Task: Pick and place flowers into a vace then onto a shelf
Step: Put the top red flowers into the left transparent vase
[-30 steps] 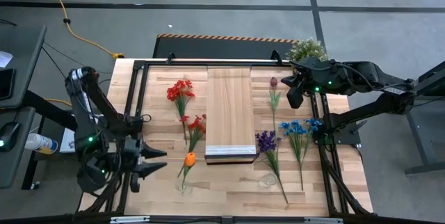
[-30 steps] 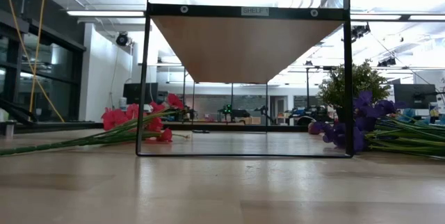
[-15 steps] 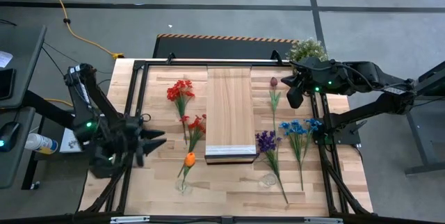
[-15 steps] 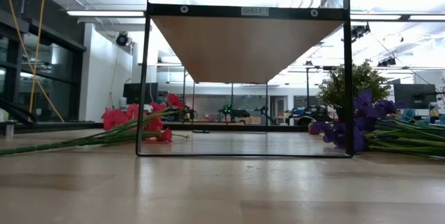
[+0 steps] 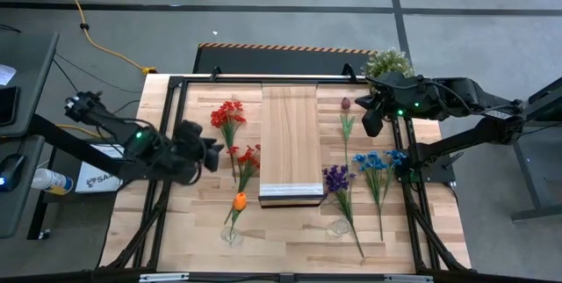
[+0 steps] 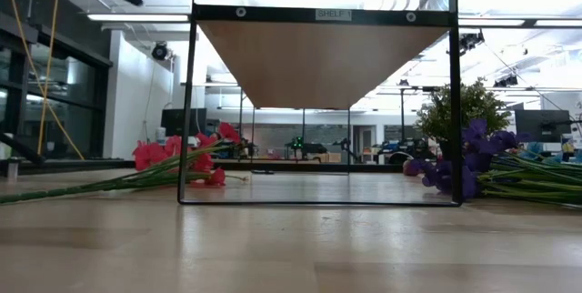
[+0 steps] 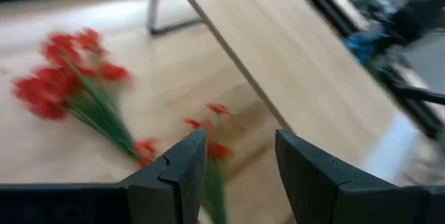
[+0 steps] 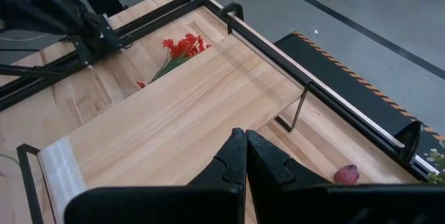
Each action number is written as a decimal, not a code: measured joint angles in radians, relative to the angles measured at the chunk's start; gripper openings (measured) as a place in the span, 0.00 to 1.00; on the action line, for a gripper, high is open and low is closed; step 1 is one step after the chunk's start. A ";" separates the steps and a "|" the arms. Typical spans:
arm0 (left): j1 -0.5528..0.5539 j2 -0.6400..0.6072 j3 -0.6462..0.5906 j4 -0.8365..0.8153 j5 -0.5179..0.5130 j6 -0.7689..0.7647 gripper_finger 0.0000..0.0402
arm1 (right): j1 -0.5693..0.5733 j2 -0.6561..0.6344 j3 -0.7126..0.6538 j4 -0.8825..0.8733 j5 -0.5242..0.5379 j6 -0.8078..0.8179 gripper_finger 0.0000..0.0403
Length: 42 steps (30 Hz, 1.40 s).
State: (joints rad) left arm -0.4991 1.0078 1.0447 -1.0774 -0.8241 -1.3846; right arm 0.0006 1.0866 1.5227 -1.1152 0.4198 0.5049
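Flowers with thin green stems and red heads (image 5: 230, 114) lie on my slatted table left of the long light-wood shelf (image 5: 291, 139), my left gripper (image 5: 213, 152) hovering beside them, fingers apart and empty.

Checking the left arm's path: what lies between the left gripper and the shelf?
In the high view, between the left gripper and the shelf lie only red flowers and a smaller red sprig on the tabletop.

The left claw (image 7: 240, 165), fingers parted, hovers above red flowers (image 7: 66, 71) beside the shelf (image 7: 306, 57).
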 joint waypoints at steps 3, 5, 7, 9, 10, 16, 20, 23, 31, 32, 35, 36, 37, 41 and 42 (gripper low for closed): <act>0.074 0.016 0.000 0.012 -0.026 0.049 0.51 | 0.000 0.000 0.000 0.000 0.000 0.000 0.00; 0.112 0.030 0.000 0.021 -0.039 0.052 0.51 | 0.000 0.000 0.000 0.000 0.000 0.000 0.00; 0.142 0.045 0.000 0.026 -0.048 0.053 0.51 | 0.000 0.000 0.000 0.000 0.000 0.000 0.00; 0.169 0.064 0.000 0.027 -0.051 0.058 0.51 | 0.000 0.000 0.000 0.000 0.000 0.009 0.00; 0.183 0.073 0.000 0.027 -0.048 0.073 0.51 | 0.000 0.000 0.000 0.000 0.000 0.009 0.00; 0.264 0.149 0.000 0.029 0.045 0.122 0.51 | 0.000 0.000 0.000 0.002 0.000 0.011 0.00; 0.317 0.209 -0.001 0.028 0.154 0.120 0.51 | 0.000 0.000 0.000 0.015 0.000 0.011 0.00; 0.357 0.239 -0.001 0.028 0.226 0.118 0.51 | 0.000 0.000 0.000 0.021 0.000 0.011 0.00; 0.512 0.254 -0.001 0.017 0.423 0.056 0.51 | 0.000 0.000 0.000 0.021 -0.004 0.011 0.00; 0.535 0.254 -0.001 0.008 0.450 0.066 0.51 | 0.000 0.000 0.000 0.021 -0.004 0.011 0.00; 0.597 0.254 -0.001 -0.014 0.490 0.097 0.51 | 0.000 0.000 0.000 0.021 -0.004 0.011 0.00; 0.615 0.254 -0.001 -0.018 0.498 0.098 0.51 | 0.000 0.000 0.000 0.021 -0.005 0.010 0.00; 0.633 0.254 -0.001 -0.026 0.502 0.099 0.51 | 0.000 0.000 0.000 0.021 -0.005 0.010 0.00; 0.705 0.254 -0.001 -0.040 0.541 0.107 0.51 | 0.000 0.000 0.000 0.021 -0.005 0.008 0.00; 0.723 0.254 -0.001 -0.041 0.560 0.121 0.51 | 0.000 0.000 0.000 0.021 -0.005 0.004 0.00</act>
State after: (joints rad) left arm 0.2242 1.2621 1.0439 -1.1186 -0.2645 -1.2640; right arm 0.0006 1.0865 1.5227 -1.0943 0.4152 0.5088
